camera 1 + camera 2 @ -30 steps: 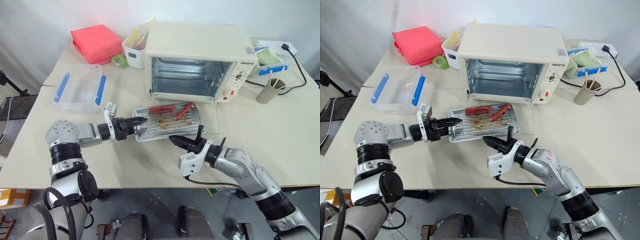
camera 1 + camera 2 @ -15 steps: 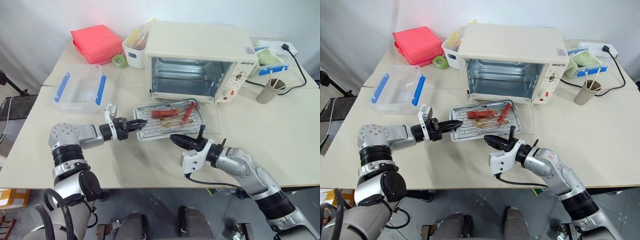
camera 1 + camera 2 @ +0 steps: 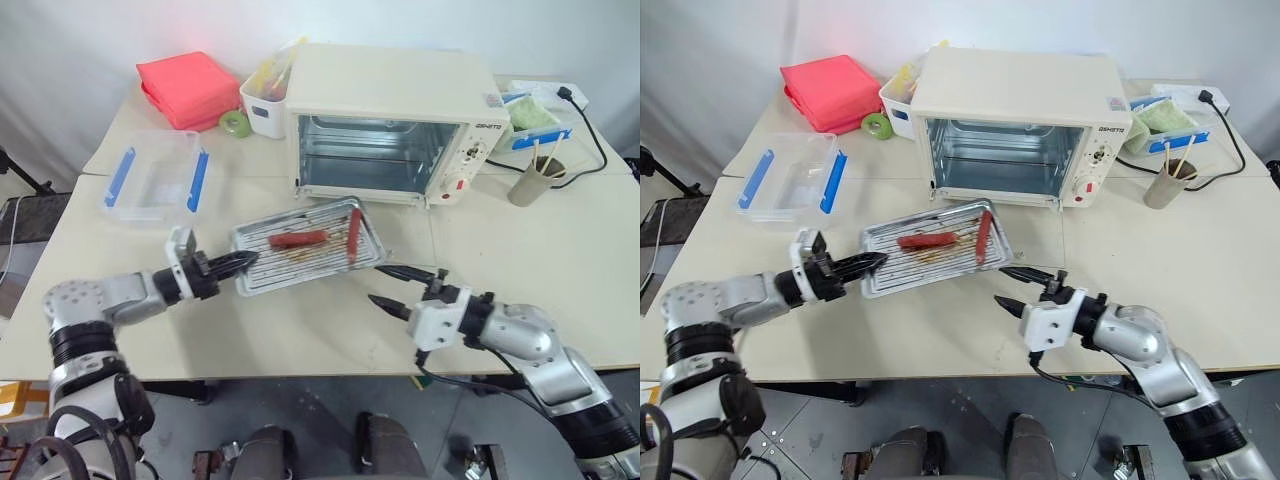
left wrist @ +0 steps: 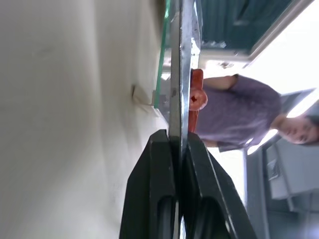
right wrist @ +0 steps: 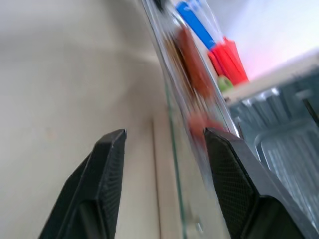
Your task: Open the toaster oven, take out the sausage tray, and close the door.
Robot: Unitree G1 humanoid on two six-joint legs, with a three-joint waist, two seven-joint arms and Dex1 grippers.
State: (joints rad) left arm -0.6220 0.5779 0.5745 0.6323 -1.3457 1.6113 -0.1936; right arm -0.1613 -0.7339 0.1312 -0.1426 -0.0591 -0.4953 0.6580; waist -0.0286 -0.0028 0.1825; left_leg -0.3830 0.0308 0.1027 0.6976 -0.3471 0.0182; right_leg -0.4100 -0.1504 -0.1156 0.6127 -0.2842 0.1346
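At far left a clear box (image 3: 158, 178) with blue latches sits lidless on the table (image 3: 520, 250), nothing visible inside. Behind it lie a red cloth stack (image 3: 190, 87) and a white bin (image 3: 264, 100) stuffed with packets.

The left gripper (image 3: 240, 263) is clamped on the left short edge of the tray (image 3: 305, 258); the left wrist view shows both fingers (image 4: 157, 184) pressed onto the metal rim. The tray is in front of the oven (image 3: 395, 120), its long axis running left to right, right end tilted toward the oven. It holds two sausages: one (image 3: 297, 239) lies along the tray, the other (image 3: 354, 221) across it near the right end.

The oven's door is down and its cavity bare.

The right gripper (image 3: 390, 286) is just off the tray's right corner, jaws apart, gripping nothing.

At far right stand a cup (image 3: 529, 182) with sticks and a tub (image 3: 530, 115).
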